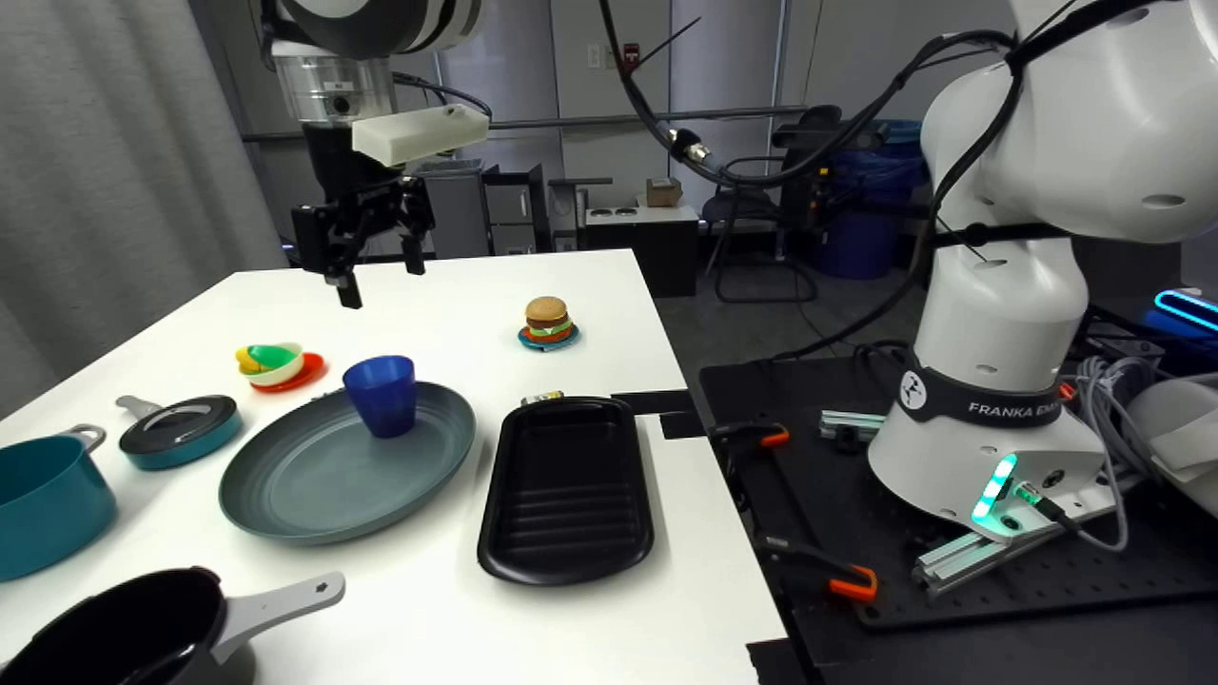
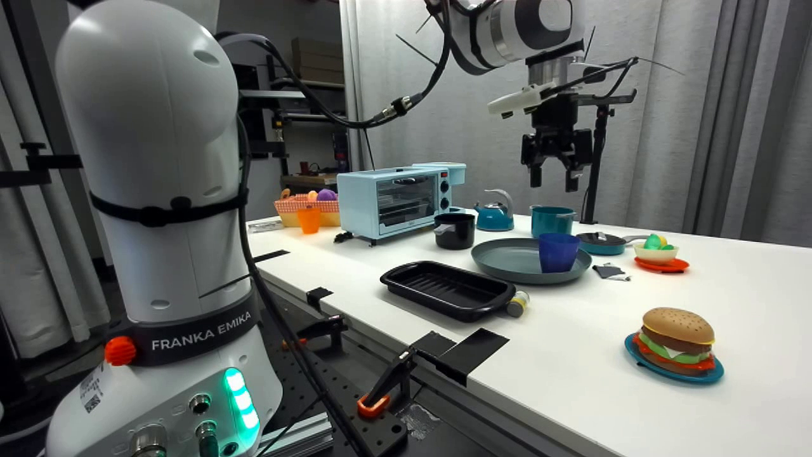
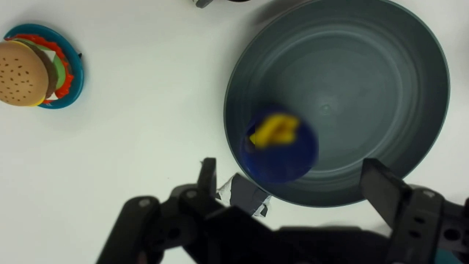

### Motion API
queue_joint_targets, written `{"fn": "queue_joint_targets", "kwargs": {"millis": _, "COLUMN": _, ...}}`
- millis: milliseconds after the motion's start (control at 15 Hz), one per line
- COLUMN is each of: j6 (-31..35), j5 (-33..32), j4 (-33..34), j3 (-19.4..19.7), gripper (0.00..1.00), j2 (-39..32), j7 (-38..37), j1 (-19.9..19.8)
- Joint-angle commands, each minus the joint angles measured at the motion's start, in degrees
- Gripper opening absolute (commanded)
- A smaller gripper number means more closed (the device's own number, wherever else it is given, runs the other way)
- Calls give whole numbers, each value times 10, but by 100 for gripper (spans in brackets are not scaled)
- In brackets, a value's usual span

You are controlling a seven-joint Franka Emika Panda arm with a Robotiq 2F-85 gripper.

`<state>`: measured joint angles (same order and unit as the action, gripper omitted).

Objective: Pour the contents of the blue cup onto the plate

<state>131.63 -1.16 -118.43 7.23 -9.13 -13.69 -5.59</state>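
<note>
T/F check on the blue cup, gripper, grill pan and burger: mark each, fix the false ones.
1. The blue cup stands on the plate. True.
2. The gripper is shut on the blue cup. False: it is open, touching nothing.
3. The blue cup holds yellow pieces. True.
4. The grill pan is beside the plate. True.
5. The burger is in the grill pan. False: it sits on a teal dish.

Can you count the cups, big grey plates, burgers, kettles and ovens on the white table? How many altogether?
Cups, a blue cup and an orange cup: 2
Big grey plate: 1
Burger: 1
Kettle: 1
Oven: 1
Total: 6
</note>
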Motion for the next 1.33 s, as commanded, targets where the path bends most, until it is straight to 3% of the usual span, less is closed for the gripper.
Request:
{"fn": "queue_joint_targets", "kwargs": {"millis": 0, "j6": 12, "j5": 5, "j4": 9, "j3": 4, "gripper": 100, "j2": -11, "j7": -22, "j1": -1}}
{"fn": "queue_joint_targets", "kwargs": {"millis": 1267, "j6": 2, "j5": 9, "j4": 8, "j3": 6, "gripper": 100, "j2": -25, "j7": -26, "j1": -3}}
